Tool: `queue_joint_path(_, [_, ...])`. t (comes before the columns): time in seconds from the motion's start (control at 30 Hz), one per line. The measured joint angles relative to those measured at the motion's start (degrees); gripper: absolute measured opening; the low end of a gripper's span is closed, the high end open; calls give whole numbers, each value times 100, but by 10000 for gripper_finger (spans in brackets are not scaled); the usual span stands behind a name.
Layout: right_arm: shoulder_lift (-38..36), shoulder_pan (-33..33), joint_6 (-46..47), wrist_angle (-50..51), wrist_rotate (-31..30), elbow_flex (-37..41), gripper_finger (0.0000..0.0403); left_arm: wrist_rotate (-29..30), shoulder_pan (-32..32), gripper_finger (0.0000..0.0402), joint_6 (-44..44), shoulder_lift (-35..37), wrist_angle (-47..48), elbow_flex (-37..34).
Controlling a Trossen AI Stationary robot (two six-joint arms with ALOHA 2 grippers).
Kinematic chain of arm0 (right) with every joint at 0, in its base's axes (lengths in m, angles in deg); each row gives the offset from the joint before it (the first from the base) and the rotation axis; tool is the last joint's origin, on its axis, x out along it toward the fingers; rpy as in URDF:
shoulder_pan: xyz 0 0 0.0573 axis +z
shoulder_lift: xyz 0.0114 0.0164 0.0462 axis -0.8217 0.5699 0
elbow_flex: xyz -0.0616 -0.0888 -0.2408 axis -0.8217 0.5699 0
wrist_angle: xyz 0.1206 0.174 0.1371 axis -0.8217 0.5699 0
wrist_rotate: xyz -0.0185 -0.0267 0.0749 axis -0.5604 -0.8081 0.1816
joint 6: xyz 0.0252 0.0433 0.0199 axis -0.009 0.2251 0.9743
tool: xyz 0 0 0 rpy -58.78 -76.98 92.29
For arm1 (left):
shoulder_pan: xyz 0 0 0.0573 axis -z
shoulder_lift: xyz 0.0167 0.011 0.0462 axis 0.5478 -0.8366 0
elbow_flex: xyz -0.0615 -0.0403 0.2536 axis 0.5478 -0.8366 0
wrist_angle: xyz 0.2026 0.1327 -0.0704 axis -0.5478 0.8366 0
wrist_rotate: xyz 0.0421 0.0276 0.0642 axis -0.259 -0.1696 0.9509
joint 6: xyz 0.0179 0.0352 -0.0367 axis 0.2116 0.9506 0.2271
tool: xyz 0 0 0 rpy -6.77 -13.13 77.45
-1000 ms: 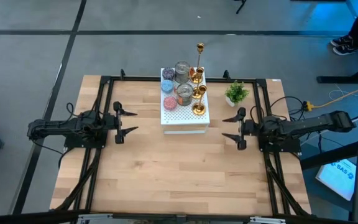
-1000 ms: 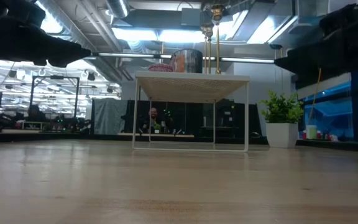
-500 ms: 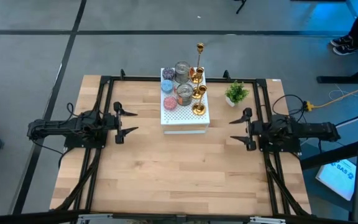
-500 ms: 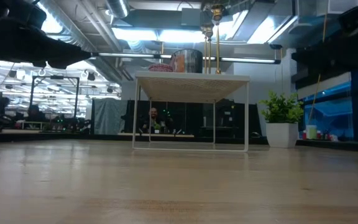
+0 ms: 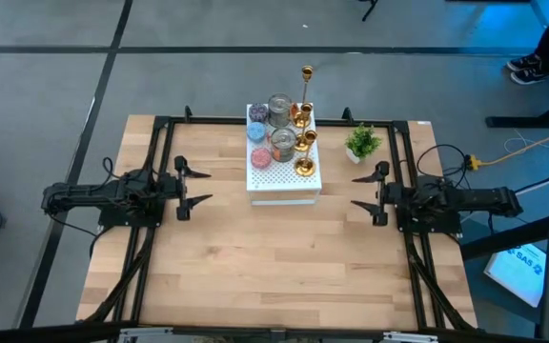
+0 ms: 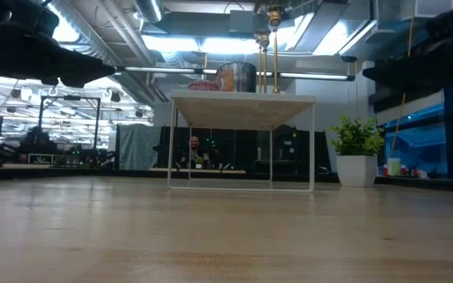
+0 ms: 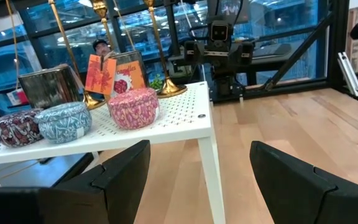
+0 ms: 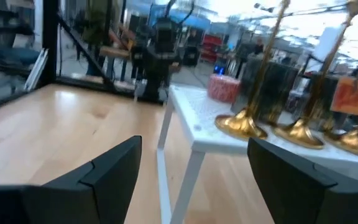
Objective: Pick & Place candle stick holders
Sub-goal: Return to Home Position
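Note:
Three gold candle stick holders (image 5: 305,167) stand on their round bases on a white perforated stand (image 5: 284,186) at the table's far middle; one (image 5: 306,76) is tall and thin. Two silvery cups (image 5: 281,143) and three small coloured round ones (image 5: 259,157) stand beside them. My left gripper (image 5: 206,186) is open and empty, left of the stand. My right gripper (image 5: 355,191) is open and empty, right of the stand. The left wrist view shows the coloured cups (image 7: 132,106); the right wrist view shows the gold bases (image 8: 241,124).
A small green potted plant (image 5: 362,143) stands right of the stand, at the far side of my right gripper. The stand rests on thin white legs (image 6: 242,102). Black frame rails (image 5: 155,152) run along the table's left, right and far sides. Bare wood (image 5: 274,267) lies toward the near edge.
My right gripper has drawn back a little toward the table's right edge, its arm folding in, then shifted slightly toward the far edge. It stays open. The holders have not moved.

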Motion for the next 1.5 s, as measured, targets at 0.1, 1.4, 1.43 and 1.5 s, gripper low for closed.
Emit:
queue_joint_path(0.1, [65,-35,-5,-2,122,16,297,-17,0,274,1,-31,3,2])
queue_joint_path(1.4, [682,-32,67,11,277,14,297,-18,2,274,2,-394,-15,2])
queue_joint_path(1.43, [682,-34,67,11,277,14,297,-19,2,274,2,-394,-15,2])
queue_joint_path(1.5, [682,-34,67,11,277,14,297,-19,2,274,2,-394,-15,2])
